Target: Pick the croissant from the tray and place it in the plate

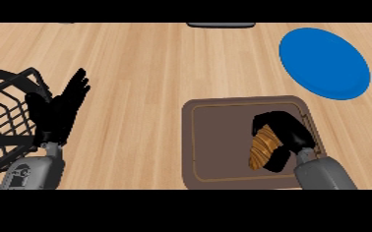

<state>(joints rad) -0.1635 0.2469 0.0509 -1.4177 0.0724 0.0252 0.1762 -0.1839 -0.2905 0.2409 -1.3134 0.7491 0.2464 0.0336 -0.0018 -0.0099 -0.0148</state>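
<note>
Wooden counter (145, 78) fills the view, light plank grain. Brown tray (218, 147) sits at lower right, rounded corners, thin inner line along its rim. Blue plate (323, 61) lies at upper right, very close to the tray's far corner, nothing on it. Black wire basket (16, 113) at left edge, partly out of view. Dark flat object (220, 25) at top edge, only a sliver seen; cannot identify.

Right hand (291, 130) is over the tray's right half, fingers and thumb curled round the croissant (262, 150). Croissant: golden-brown, ridged, within the tray's outline; whether lifted or resting, cannot tell.

Left hand (62, 105) open beside the basket, fingers straight, pointing up.
</note>
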